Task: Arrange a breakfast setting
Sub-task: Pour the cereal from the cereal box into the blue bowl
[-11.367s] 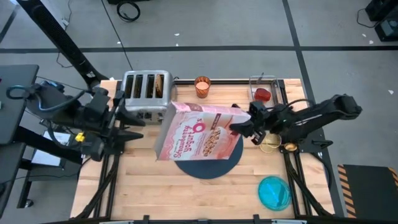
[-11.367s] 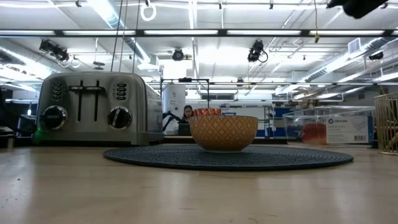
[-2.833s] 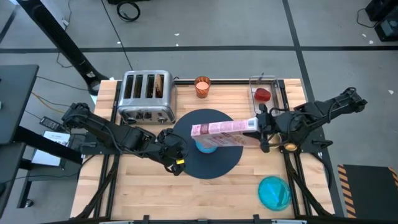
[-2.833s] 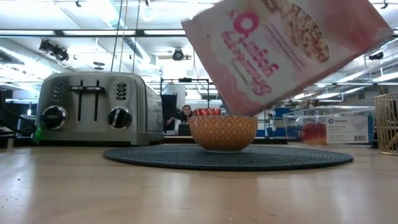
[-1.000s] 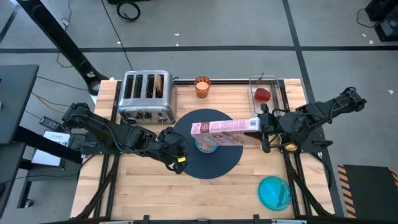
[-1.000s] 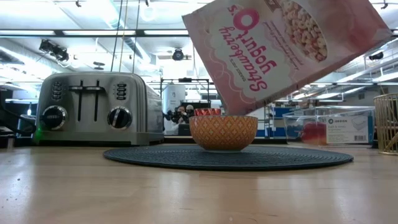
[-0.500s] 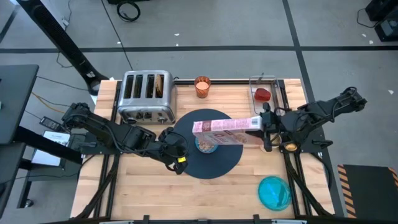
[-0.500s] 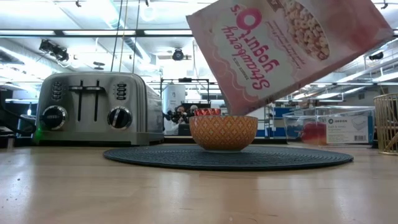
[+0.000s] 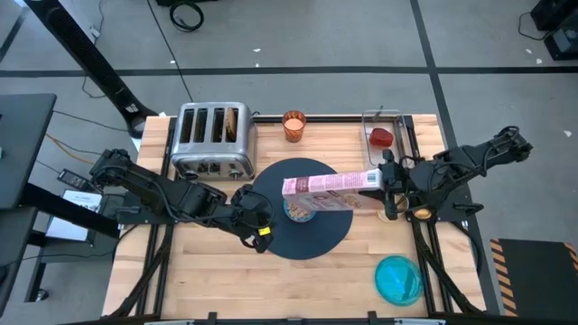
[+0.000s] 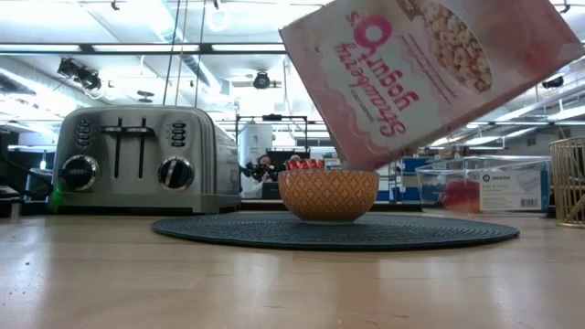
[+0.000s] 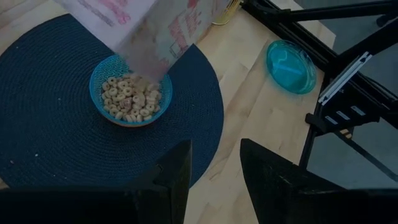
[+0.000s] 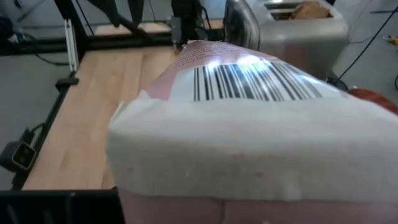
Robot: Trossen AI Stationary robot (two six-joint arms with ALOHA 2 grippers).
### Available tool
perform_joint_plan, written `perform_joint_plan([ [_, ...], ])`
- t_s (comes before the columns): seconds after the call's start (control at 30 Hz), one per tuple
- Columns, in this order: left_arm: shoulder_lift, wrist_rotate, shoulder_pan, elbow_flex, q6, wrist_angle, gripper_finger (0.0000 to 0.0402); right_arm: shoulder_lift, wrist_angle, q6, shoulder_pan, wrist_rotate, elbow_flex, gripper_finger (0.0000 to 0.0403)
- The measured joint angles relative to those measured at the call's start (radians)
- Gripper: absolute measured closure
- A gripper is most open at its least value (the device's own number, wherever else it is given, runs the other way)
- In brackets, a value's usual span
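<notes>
Cereal box (image 9: pixel 327 186): pink carton held in the air by its base end in the right gripper (image 9: pixel 384 184); its long axis runs away from those jaws toward the left arm, and the far, open end dips down over the bowl. In the low view the printing reads upside down.
Right jaws: clenched on the base of the cereal box; the right wrist view is filled by the barcode panel and the pale bottom flap.
Bowl (image 11: pixel 130 91): small and blue inside, orange woven pattern outside in the low view; it sits just beyond the left jaws, under the box mouth, holding pale cereal rings.
Mat (image 9: pixel 312 239): large, round, dark blue, ribbed weave, lying flat under the bowl and directly ahead of the left jaws.
Left gripper (image 9: pixel 261 227): hangs well above the mat's edge nearest its arm; jaws parted and grasping nothing, both dark fingers (image 11: pixel 171 174) apart in its wrist view.
Teal plate (image 9: pixel 398 279): small, round, well off to the side of the right jaws, near the counter corner, apart from the mat.
Orange cup (image 9: pixel 293 125): upright beyond the mat, beside the toaster.
Toaster (image 9: pixel 212 141): chrome, slots up, a toast slice (image 9: pixel 233 123) in one slot.
Red fruit (image 9: pixel 381 137): in a clear container just beyond the right jaws.
Counter (image 9: pixel 208 280): pale wooden planks on a dark frame.
Room: grey floor, cables, long ceiling lights.
</notes>
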Motion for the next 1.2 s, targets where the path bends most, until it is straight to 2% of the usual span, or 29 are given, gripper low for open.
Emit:
perform_joint_plan([
  [0.53,0.0,0.0,0.003,0.0,0.001,0.007,0.0258,0.002,0.044,-0.015,-0.001,0.01,0.0,0.0241],
  [1.2,0.0,0.001,0.003,0.0,0.012,0.008,0.0258,0.081,0.082,-0.033,-0.032,-0.027,0.0,0.0241],
])
